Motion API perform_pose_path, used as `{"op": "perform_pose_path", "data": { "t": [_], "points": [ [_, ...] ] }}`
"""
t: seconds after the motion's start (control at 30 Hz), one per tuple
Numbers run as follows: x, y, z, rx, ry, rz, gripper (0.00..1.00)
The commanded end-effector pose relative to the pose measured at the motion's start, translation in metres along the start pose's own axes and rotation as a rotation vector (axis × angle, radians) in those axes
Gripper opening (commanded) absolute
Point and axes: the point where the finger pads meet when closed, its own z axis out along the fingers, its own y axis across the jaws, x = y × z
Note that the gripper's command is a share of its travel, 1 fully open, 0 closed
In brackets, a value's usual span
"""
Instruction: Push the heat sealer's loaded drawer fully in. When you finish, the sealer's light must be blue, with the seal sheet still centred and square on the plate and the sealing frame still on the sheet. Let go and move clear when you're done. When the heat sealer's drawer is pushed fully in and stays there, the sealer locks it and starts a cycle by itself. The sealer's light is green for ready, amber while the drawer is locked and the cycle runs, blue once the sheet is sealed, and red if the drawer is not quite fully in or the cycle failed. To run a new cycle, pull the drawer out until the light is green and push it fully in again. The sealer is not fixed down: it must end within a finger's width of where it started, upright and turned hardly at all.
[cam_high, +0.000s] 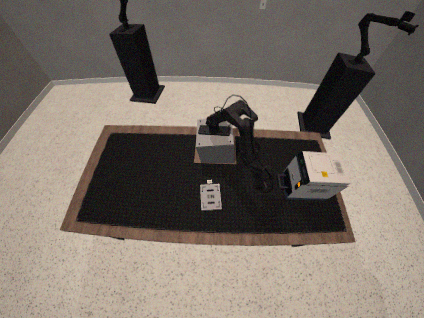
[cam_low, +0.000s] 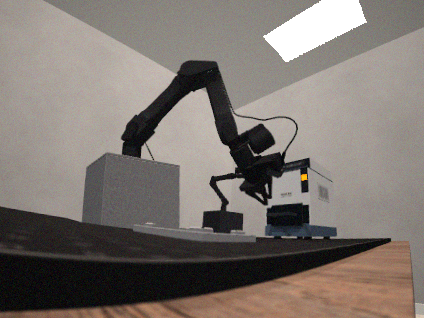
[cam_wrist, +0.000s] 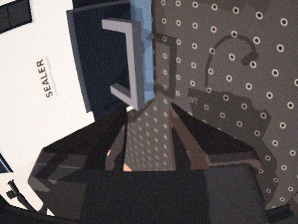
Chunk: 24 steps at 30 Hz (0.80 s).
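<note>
The white heat sealer (cam_high: 327, 172) (cam_low: 320, 205) (cam_wrist: 30, 107) stands upright at the table's right end. Its light (cam_high: 299, 184) (cam_low: 304, 177) glows amber. The dark drawer front (cam_low: 295, 215) (cam_wrist: 92, 65) sits close against the sealer's face; its grey handle (cam_wrist: 132, 62) sticks out. The seal sheet, plate and sealing frame are hidden inside. My gripper (cam_wrist: 148, 111) (cam_low: 265, 199) is partly open with nothing between its fingers. In the wrist view its fingertips are just off the handle's near end, apart from it.
A flat light grey panel with dark marks (cam_high: 210, 203) (cam_low: 195, 233) lies on the black mat (cam_high: 145, 175) near the table's middle. The grey arm base box (cam_high: 216, 152) (cam_low: 132, 192) stands at the back edge. Two dark pedestals with arms stand beyond the table.
</note>
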Motion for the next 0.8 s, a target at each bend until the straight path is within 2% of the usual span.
{"op": "perform_pose_path", "data": {
  "t": [0.0,0.07,0.77],
  "points": [
    [-0.003,0.014,-0.013,-0.032,-0.007,-0.038,0.30],
    [-0.009,0.029,-0.011,-0.061,-0.024,-0.072,0.30],
    [-0.009,0.029,-0.012,-0.061,-0.025,-0.072,0.30]
  ]
}}
